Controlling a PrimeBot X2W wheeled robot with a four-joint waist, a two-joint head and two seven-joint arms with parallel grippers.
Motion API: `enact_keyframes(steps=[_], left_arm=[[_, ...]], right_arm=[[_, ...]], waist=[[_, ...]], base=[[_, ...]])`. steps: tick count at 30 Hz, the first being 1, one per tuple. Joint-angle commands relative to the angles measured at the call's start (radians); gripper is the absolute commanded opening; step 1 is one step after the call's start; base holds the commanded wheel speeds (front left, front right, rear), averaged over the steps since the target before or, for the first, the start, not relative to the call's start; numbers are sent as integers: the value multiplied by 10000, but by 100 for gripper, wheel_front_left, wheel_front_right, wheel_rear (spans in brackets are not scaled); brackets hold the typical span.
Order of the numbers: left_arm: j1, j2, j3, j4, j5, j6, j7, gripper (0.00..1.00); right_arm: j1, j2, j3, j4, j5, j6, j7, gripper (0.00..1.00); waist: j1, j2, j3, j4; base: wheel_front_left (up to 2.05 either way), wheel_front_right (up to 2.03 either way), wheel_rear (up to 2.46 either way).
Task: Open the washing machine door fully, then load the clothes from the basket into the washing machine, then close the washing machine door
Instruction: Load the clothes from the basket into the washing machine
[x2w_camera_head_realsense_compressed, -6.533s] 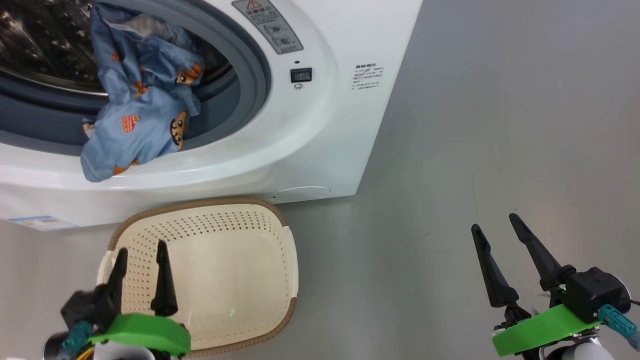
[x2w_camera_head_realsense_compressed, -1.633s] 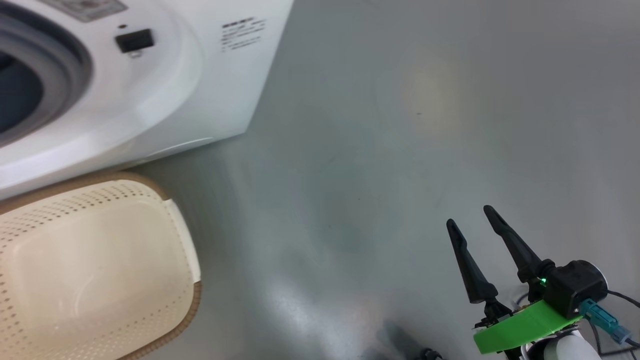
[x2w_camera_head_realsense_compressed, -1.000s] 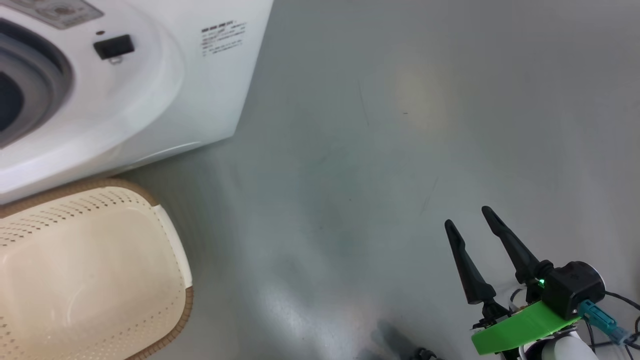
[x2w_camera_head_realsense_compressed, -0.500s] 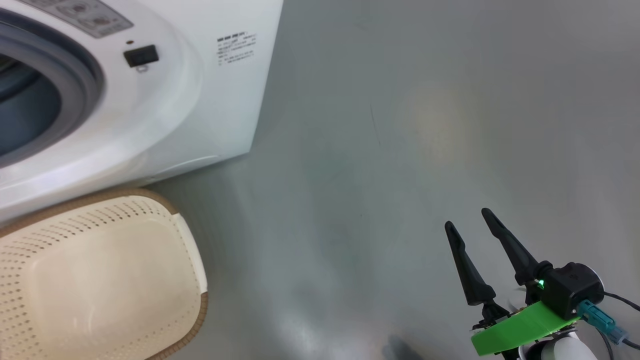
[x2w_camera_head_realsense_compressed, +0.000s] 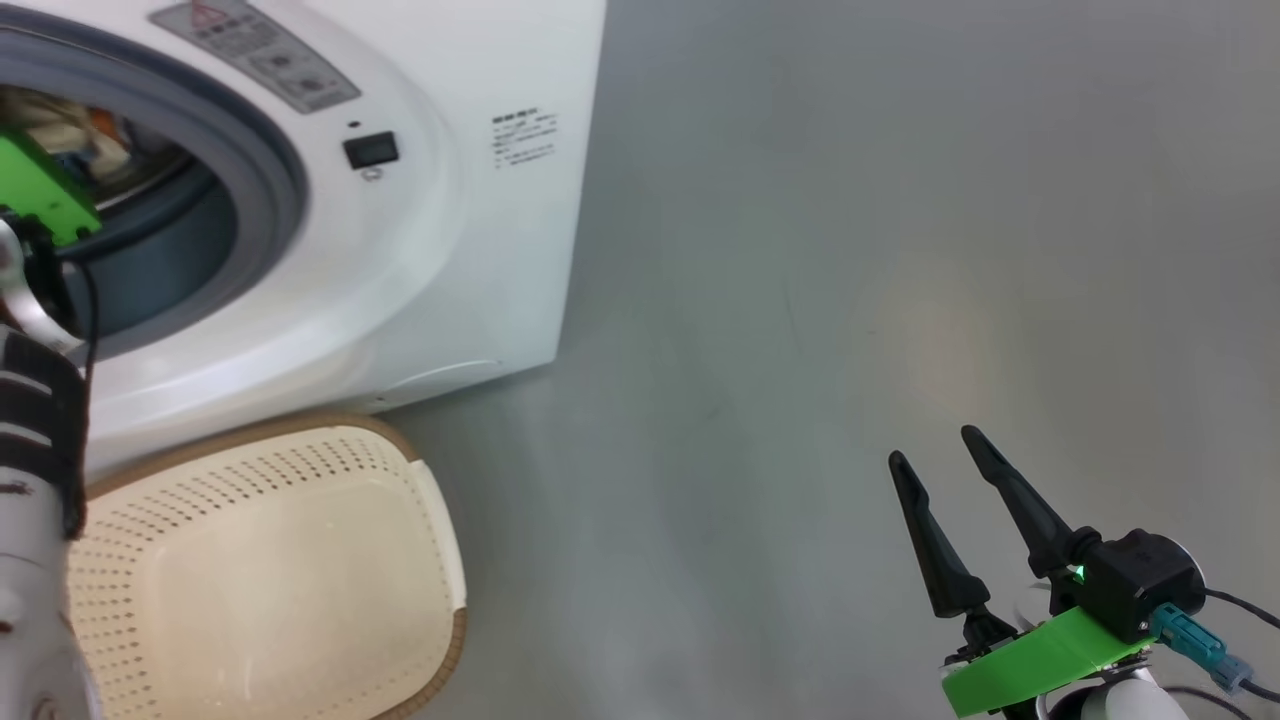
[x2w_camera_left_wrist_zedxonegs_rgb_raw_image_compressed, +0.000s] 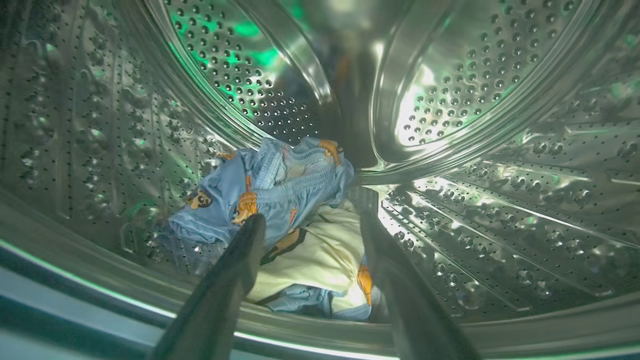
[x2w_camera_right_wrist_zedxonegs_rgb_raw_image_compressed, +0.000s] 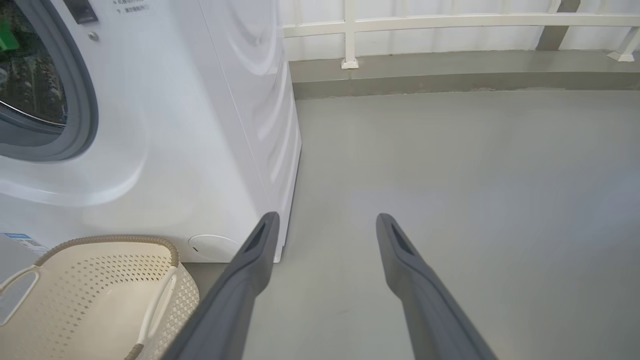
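Loading: the clothes (x2w_camera_left_wrist_zedxonegs_rgb_raw_image_compressed: 280, 200) lie in a blue and cream heap at the bottom of the drum (x2w_camera_left_wrist_zedxonegs_rgb_raw_image_compressed: 450, 75), well inside the washing machine (x2w_camera_head_realsense_compressed: 440, 250).
Basket: the basket (x2w_camera_head_realsense_compressed: 440, 540) sits on the floor against the washing machine's foot, with no cloth in the part I can see.
Left to do: I'd say only shutting the washing machine door.
Left gripper: the left gripper (x2w_camera_left_wrist_zedxonegs_rgb_raw_image_compressed: 312, 207) is inside the washing machine's drum, just over the heap, with its fingers spread apart and nothing pinched.
Right gripper: the right gripper (x2w_camera_head_realsense_compressed: 932, 445) hangs well off to the washing machine's right over bare floor (x2w_camera_head_realsense_compressed: 800, 250), fingers apart and empty.
Hard to tell: whether the left fingertips brush the cloth; how far the door is swung.
Cut off: the pale forearm (x2w_camera_head_realsense_compressed: 30, 560) covers the basket's left end.
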Motion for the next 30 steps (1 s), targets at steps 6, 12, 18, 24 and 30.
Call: enact_keyframes(steps=[6,12,18,24,30], left_arm=[[868,68,146,-808,-165,-23,-132,100],[1635,-200,224,-1133,-266,-133,-134,100],[2499,-440,202,-1448,-250,-352,-134,100],[3262,-734,205,-1834,-267,-616,-135,100],[4319,-1043,133,-2470,-205,-1073,-135,100]], right_arm=[[284,-142,192,-147,103,14,-48,100],[325,-167,137,-126,86,14,-48,100],[427,-128,66,-104,62,14,-48,100],[565,-66,-14,-88,60,14,-48,100],[816,-20,-114,-85,19,14,-48,100]], waist=[[0,0,-696,539],[0,0,-1103,787],[0,0,-1626,972],[0,0,-2079,1141],[0,0,-2625,1307]], base=[[0,0,0],[0,0,0],[0,0,0],[0,0,0],[0,0,0]])
